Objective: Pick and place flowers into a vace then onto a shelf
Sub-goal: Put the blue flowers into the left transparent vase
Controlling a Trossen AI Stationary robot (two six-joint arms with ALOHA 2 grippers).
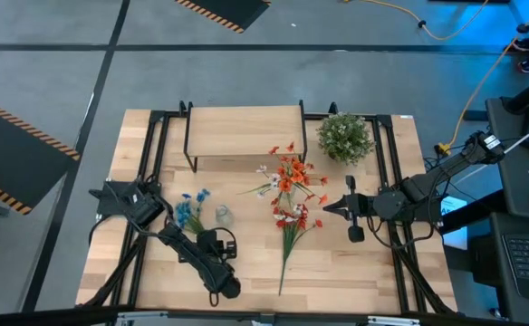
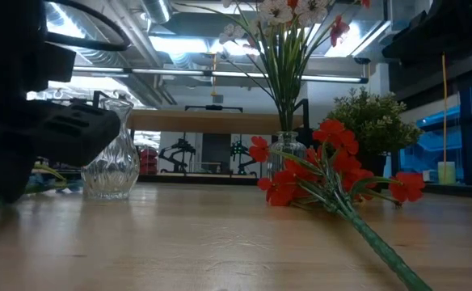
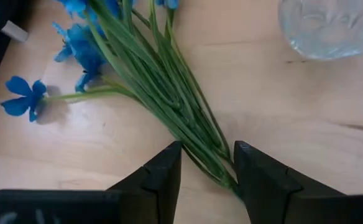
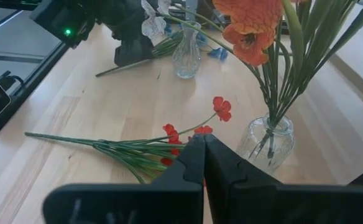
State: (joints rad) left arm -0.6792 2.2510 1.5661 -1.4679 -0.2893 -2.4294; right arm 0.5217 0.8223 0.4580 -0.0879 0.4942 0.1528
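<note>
A blue sprig (image 3: 150, 74) lies flat on the table beside an empty clear vase (image 1: 222, 215). My left gripper (image 3: 206, 171) is low over it, open, one finger on each side of the green stem ends. A red sprig (image 1: 290, 222) lies flat on the table at the middle. A second clear vase (image 4: 267, 144) stands upright and holds orange and white sprigs (image 1: 287, 177) by their stems. The shelf (image 1: 245, 131) stands at the far side on black legs. My right gripper (image 1: 328, 208) hovers shut beside the red sprig's blooms. My left gripper slants down at the blue sprig's stem ends (image 3: 222, 174), with its fingers across the bundle. One finger (image 3: 256, 180) is right at the bundle's edge and the other stands clear. I cannot tell whether it touches the stems, which lie on the table.
A round bushy green plant (image 1: 344, 138) stands at the far right next to the shelf. Black frame rails (image 1: 393, 181) run along both sides of the table. Bare wood (image 1: 337, 272) lies toward the near edge.
</note>
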